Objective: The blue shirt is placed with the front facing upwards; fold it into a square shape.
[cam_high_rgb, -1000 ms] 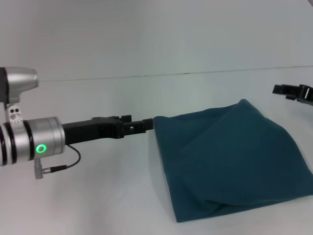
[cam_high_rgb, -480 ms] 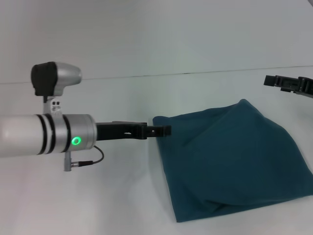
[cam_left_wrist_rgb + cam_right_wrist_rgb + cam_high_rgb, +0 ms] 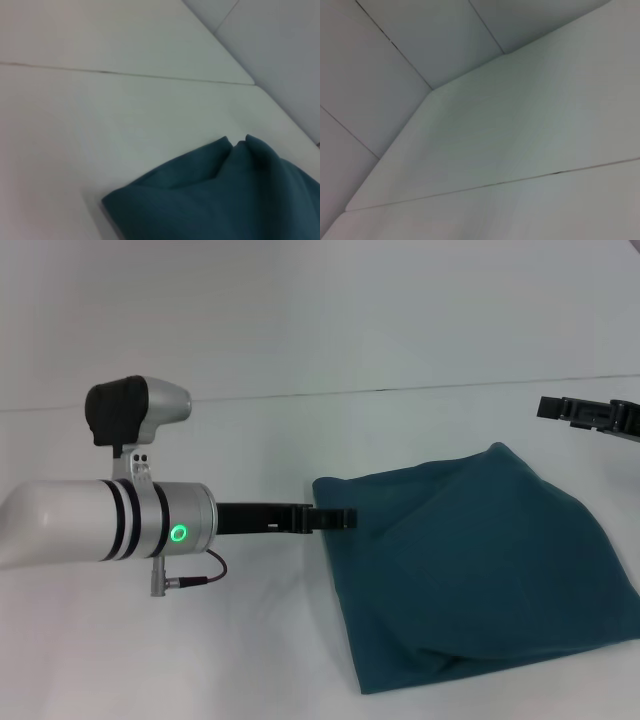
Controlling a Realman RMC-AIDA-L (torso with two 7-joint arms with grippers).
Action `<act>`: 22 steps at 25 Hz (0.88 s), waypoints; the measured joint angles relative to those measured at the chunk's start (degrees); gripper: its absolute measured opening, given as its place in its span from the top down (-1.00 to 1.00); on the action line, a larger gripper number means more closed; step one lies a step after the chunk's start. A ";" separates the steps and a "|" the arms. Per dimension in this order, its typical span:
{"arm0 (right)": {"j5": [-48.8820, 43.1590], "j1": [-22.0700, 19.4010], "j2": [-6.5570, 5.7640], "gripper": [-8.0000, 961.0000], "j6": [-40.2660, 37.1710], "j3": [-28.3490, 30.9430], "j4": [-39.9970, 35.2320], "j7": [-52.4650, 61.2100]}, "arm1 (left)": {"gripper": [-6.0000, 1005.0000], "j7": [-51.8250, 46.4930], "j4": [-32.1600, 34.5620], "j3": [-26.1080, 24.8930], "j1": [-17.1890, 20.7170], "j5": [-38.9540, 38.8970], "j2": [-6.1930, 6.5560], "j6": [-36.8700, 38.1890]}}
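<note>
Left pincer (image 3: 335, 517) reaches in from the left of the head view on a silver forearm with a green ring light, its dark tip at the upper-left edge of the blue shirt (image 3: 475, 575); its fingers are apart; whether it touches the cloth cannot be told. Largest in the scene, the white worktop (image 3: 300, 640) fills most of the frame, a thin seam running across it in the upper half. On it, at lower right of the head view, the blue shirt lies folded into a rough, slightly skewed square, plain teal cloth uppermost, soft creases across its top and a rounded fold along its near edge. From the left wrist view the shirt (image 3: 225, 200) occupies the lower right, one corner and a small notch between layers showing. Right pincer (image 3: 590, 415), dark and small, hangs at the upper right edge of the head view, well apart from the shirt; whether it is open or closed cannot be told.
</note>
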 joint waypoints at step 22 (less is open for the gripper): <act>0.01 0.19 0.79 -0.87 0.48 0.30 0.00 -0.82 | -0.77 -0.62 -1.67 6.37 -2.37 -0.46 -0.32 0.16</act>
